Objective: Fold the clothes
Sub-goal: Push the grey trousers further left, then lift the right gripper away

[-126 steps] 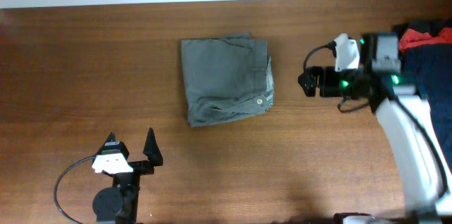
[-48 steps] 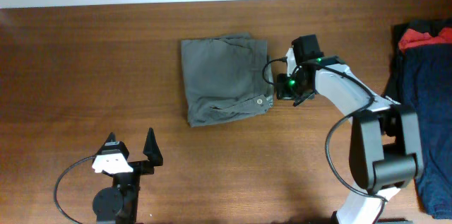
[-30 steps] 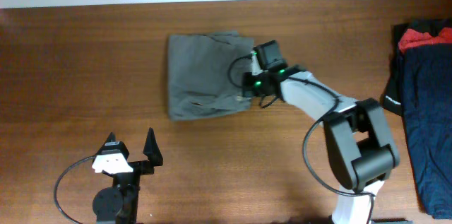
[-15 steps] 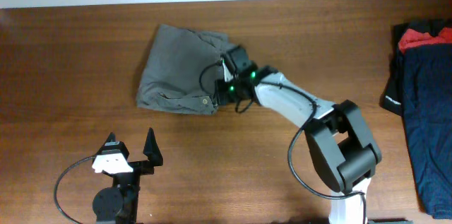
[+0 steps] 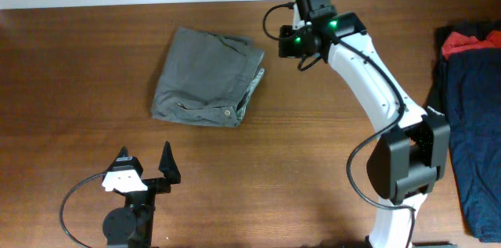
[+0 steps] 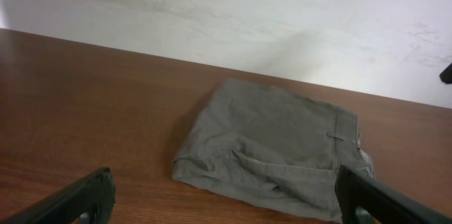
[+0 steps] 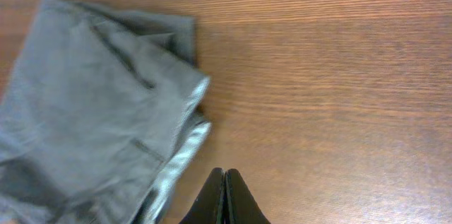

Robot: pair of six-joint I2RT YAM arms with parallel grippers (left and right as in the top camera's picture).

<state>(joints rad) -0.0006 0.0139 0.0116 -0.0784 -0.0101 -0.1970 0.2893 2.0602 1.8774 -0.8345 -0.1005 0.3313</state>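
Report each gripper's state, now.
Left gripper: open, holding nothing.
Right gripper: shut, holding nothing; the trousers lie free of it.

Garments, three lying in view: one pair of folded grey trousers (image 5: pixel 207 77) at upper centre of the overhead frame, one navy garment (image 5: pixel 477 123) and one red-and-black top (image 5: pixel 470 42) at the right edge. One button (image 5: pixel 227 111) showing on the trousers. Robot arms, two standing: left arm (image 5: pixel 129 201) at lower left, right arm (image 5: pixel 376 84) right of centre. One table (image 5: pixel 78 84).
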